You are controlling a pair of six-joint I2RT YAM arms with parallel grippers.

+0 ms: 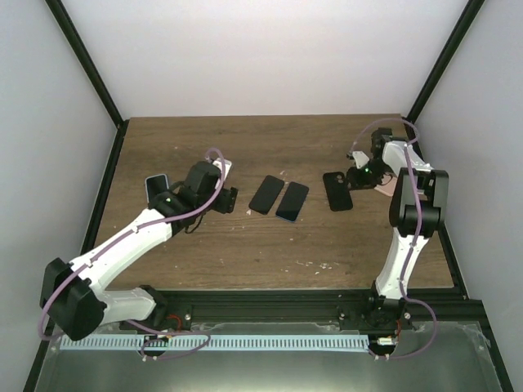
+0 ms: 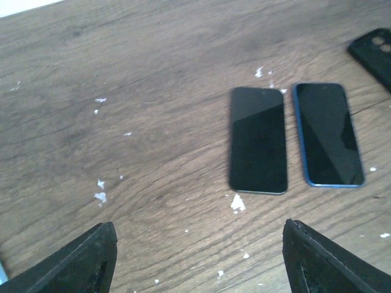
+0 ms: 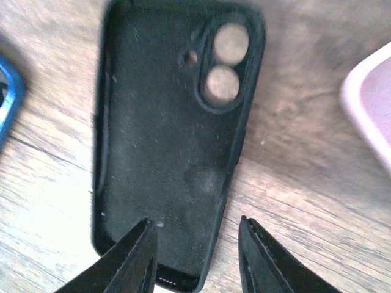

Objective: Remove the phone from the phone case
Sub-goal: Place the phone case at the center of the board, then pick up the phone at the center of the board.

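Note:
An empty black phone case (image 3: 165, 140) lies open side up on the table, with its camera cutout at the far end; it also shows in the top view (image 1: 337, 190). My right gripper (image 3: 195, 256) is open just above its near end, one finger over the inside and the other outside its right edge. A black phone (image 2: 258, 140) and a blue-rimmed phone (image 2: 328, 134) lie side by side, screens up, in the middle of the table. My left gripper (image 2: 198, 262) is open and empty, just left of them, nearest the black phone (image 1: 265, 193).
A pink case (image 3: 372, 104) lies to the right of the black case, near the right arm. A light blue-rimmed phone or case (image 1: 157, 186) lies at the left, behind the left arm. White flecks dot the wooden table (image 1: 245, 245).

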